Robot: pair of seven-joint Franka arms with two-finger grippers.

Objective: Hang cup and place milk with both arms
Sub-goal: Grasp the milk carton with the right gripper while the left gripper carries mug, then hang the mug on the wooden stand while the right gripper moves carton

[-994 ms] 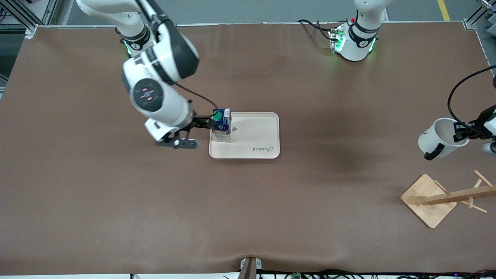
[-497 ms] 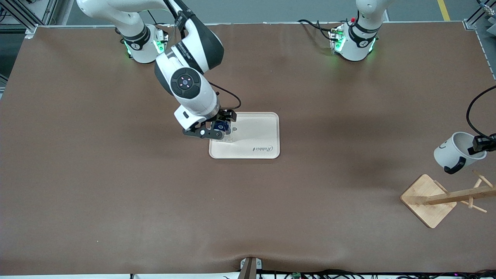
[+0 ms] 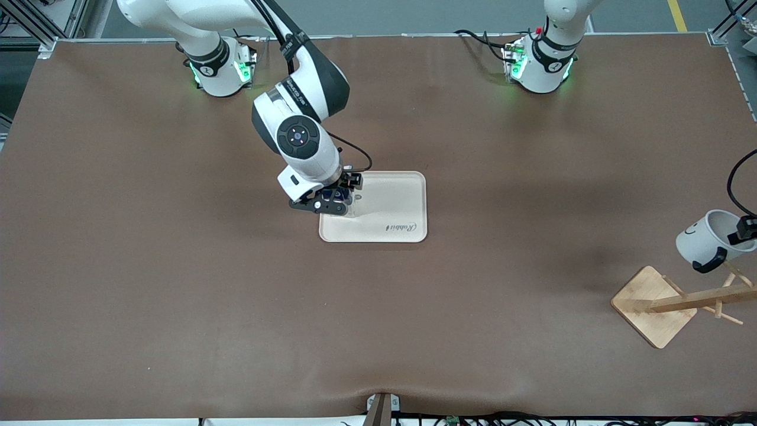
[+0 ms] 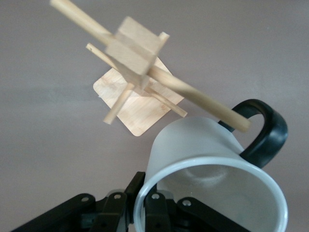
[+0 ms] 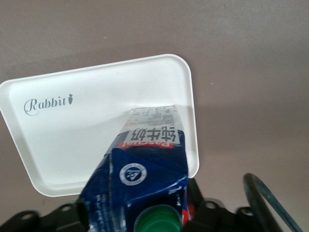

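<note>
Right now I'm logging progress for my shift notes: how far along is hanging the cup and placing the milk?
Nothing is finished. The right gripper is closing around the milk on the white tray, near its right-arm edge. The left gripper holds the cup at the wooden rack; a peg passes the black handle, but it isn't hung. Left: grip the milk, then release both.

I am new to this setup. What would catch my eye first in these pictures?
The right gripper is closing around the milk on the white tray in the middle of the table. At the left arm's end, the left gripper holds the cup just above the wooden rack.
</note>
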